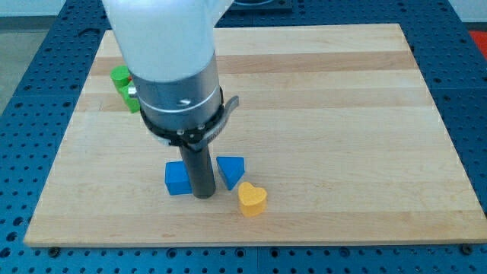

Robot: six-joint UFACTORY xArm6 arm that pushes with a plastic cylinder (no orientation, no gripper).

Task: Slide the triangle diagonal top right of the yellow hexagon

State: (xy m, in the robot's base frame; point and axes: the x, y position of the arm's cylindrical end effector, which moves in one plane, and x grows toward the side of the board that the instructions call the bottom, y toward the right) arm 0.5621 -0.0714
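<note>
A blue triangle (231, 171) lies on the wooden board (327, 114) near the view's bottom, just left of centre. A yellow heart-shaped block (252, 199) sits right below and to the right of it, almost touching. No yellow hexagon shows. My tip (203, 195) rests on the board between the blue triangle on its right and a blue cube (177, 177) on its left, close to both. The rod hides part of the cube's right side.
A green block (122, 86) lies near the board's upper left, partly hidden behind the arm's white and grey body (171, 68). The board sits on a blue perforated table (23, 114).
</note>
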